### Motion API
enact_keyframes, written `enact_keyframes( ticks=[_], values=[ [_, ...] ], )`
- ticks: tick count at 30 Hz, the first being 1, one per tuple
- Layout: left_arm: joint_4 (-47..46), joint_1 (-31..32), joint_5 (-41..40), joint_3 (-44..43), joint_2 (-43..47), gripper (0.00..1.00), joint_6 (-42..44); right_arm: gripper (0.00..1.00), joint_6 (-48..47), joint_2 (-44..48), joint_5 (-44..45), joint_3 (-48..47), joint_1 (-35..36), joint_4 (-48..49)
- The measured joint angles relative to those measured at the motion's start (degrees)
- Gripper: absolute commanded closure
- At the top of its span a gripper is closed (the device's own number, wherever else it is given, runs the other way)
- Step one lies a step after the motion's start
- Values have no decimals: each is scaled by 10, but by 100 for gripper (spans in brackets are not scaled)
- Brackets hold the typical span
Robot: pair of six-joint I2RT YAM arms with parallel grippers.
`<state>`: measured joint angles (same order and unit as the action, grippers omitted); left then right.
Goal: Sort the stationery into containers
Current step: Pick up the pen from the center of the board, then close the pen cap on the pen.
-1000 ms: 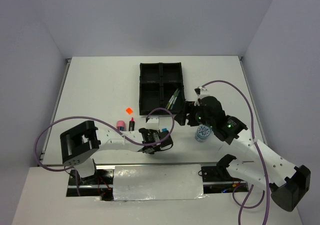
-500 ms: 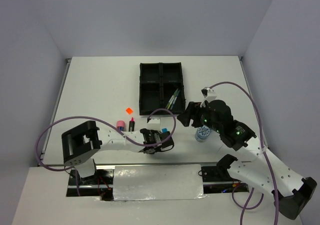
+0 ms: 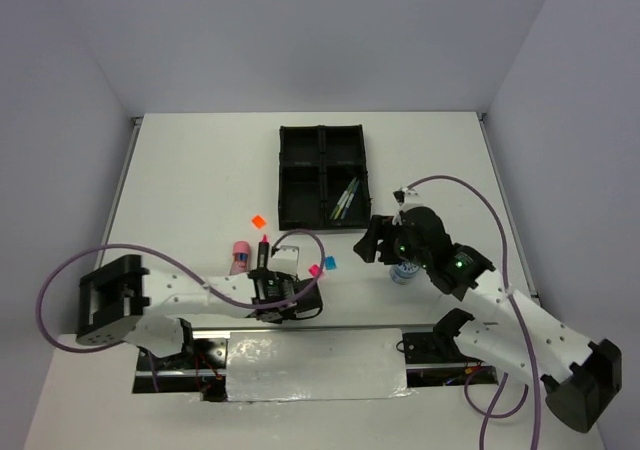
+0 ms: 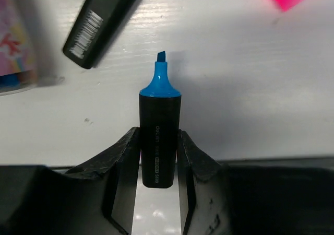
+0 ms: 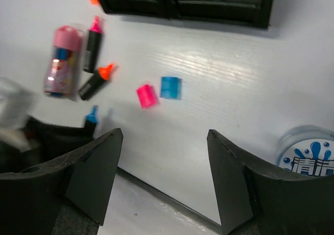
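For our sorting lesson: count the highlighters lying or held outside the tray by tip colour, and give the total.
pink-tipped highlighter: 1
orange-tipped highlighter: 1
blue-tipped highlighter: 1
Total: 3

Bright, even light; right wrist view slightly blurred.

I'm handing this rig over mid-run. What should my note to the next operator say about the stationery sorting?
Left claw: shut on the black highlighter with the blue tip.
Right claw: open, empty, near the blue-and-white roll.
Done: thin pens lie in the near-right compartment of the black four-compartment plastic tray.
Left to sort: the held highlighter, pink tube, pink-tipped black highlighter, orange-tipped black highlighter, pink square, blue square, orange square and the roll, all outside the tray.
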<state>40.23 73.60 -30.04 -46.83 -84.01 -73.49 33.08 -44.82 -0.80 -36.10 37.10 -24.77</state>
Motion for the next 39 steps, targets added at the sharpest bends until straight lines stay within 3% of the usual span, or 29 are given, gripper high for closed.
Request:
enact_keyframes(
  ticks=[6, 11, 22, 29, 39],
  values=[
    [40, 4, -45, -26, 174, 100, 45, 27, 33, -115, 67, -9, 48, 2],
    [63, 4, -64, -46, 300, 100, 92, 27, 56, -232, 125, -81, 96, -10],
    [15, 4, 5, 24, 532, 100, 247, 36, 80, -415, 168, -149, 134, 8],
    [0, 4, 29, 35, 551, 100, 271, 39, 80, -471, 167, -173, 139, 17],
    [-8, 5, 35, 35, 500, 100, 271, 46, 80, -518, 170, -184, 144, 21]
  ],
)
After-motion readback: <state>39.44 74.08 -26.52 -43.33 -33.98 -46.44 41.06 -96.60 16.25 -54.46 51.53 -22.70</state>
